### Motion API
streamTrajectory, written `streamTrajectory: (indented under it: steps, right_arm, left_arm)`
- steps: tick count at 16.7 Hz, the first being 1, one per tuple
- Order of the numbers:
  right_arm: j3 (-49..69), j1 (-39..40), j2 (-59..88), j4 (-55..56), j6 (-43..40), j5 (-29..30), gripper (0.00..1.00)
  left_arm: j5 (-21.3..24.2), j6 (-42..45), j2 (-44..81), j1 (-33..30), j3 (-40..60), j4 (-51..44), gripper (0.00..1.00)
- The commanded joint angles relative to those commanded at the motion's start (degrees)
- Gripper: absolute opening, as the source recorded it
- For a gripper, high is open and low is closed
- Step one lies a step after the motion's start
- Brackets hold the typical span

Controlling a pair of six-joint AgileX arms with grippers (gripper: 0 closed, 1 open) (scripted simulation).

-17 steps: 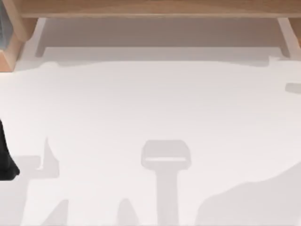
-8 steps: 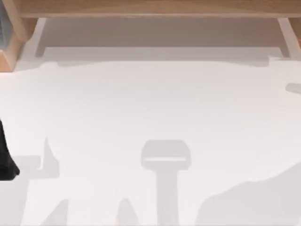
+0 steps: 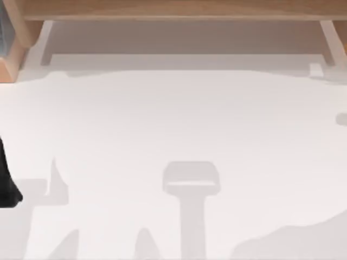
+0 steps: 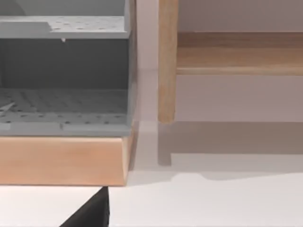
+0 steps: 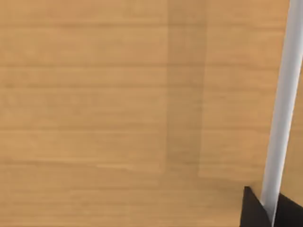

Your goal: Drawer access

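Up close in our right wrist view, a dark fingertip (image 5: pixel 253 210) sits right against a pale grey bar (image 5: pixel 283 109) that runs along a wooden panel (image 5: pixel 118 104); the bar looks like a drawer handle, and a second dark part touches it from the other side. We cannot tell from this whether the right gripper is clamped on the bar or merely beside it, so its opening stays uncertain. Beyond the fingertip the panel spreads out as flat, light wood grain with a faint vertical shadow band across it.

Our left arm (image 3: pixel 8 181) shows as a dark shape at the left edge of the white table (image 3: pixel 173 124) in the top view, parked there. In the left wrist view a dark corner of the left gripper (image 4: pixel 90 213) pokes in just above the table; we cannot tell how wide its fingers stand. Ahead of it stands a wooden-based unit (image 4: pixel 64 158) holding grey perforated shelves (image 4: pixel 64 106), the compartments looking bare. Beside that unit rises a wooden post (image 4: pixel 167 61), and behind it a wooden rail (image 4: pixel 239 56) crosses the far side.
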Motion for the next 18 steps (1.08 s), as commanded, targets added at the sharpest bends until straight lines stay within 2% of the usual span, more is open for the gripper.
streamTrajectory:
  steps: [3, 9, 18]
  right_arm:
    - [-4.5, -1.0, -2.1, 2.7, 0.0, -1.4, 0.00]
    - [-5.5, -1.3, -2.3, 3.3, 0.1, -1.7, 0.00]
    - [-18.6, -6.0, -7.7, 11.1, 0.2, -6.5, 0.00]
  left_arm:
    - [0.0, 0.0, 0.0, 0.0, 0.0, 0.0, 1.00]
    - [0.0, 0.0, 0.0, 0.0, 0.0, 0.0, 1.00]
    - [0.0, 0.0, 0.0, 0.0, 0.0, 0.0, 1.00]
